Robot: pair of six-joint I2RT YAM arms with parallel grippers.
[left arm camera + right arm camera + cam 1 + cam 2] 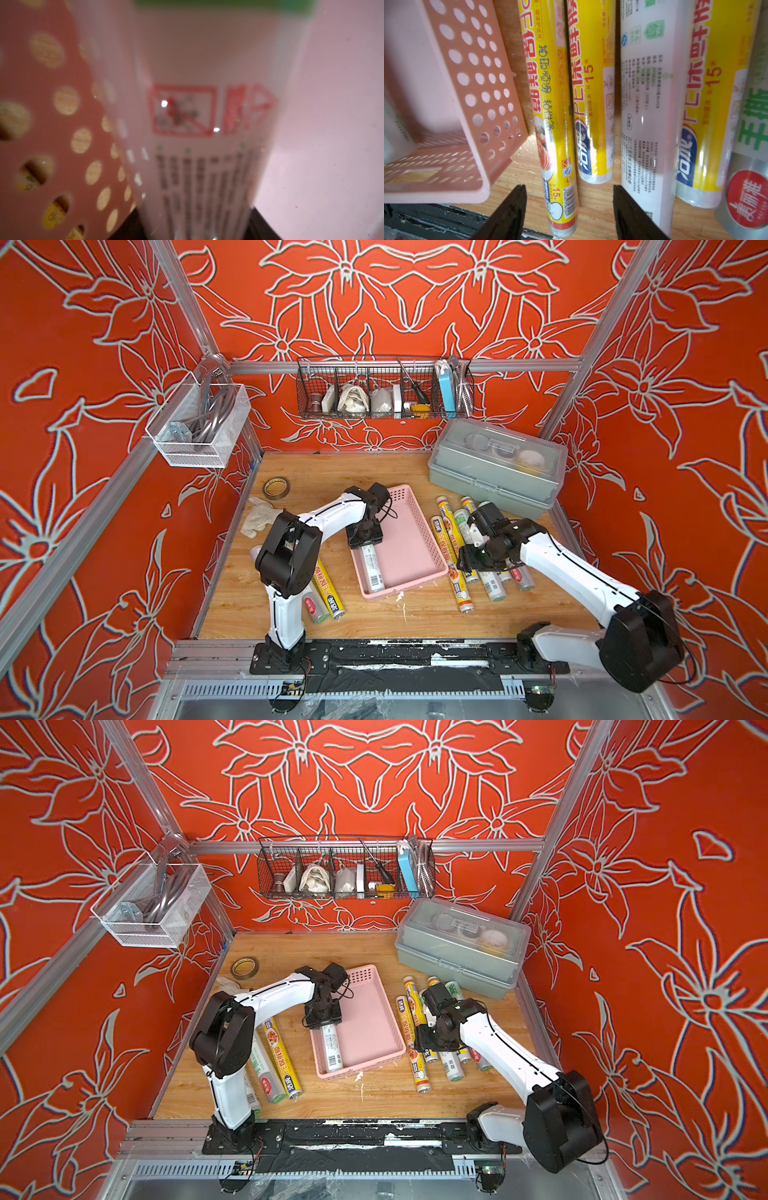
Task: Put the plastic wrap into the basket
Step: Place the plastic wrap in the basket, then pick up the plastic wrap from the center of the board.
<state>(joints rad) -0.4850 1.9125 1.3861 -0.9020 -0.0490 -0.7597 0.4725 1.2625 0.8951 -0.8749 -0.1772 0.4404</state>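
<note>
Here the slim white roll of plastic wrap [372, 570], printed in black, lies inside the shallow pink perforated plastic basket [430, 537], along the wall on the left arm's side and reaching its near end wall. The left gripper [365, 545] sits low over the roll's far end. In the blurred left wrist view its black fingers [131, 228] flank the roll, but whether they press it or stand just clear cannot be told. The right gripper [569, 186] hangs with its jaws apart and nothing between them, above a long yellow roll [550, 116] lying on the wooden desk [415, 614] just beside the basket, with further yellow and white rolls next to it. More rolls [330, 593] lie by the left arm's base.
</note>
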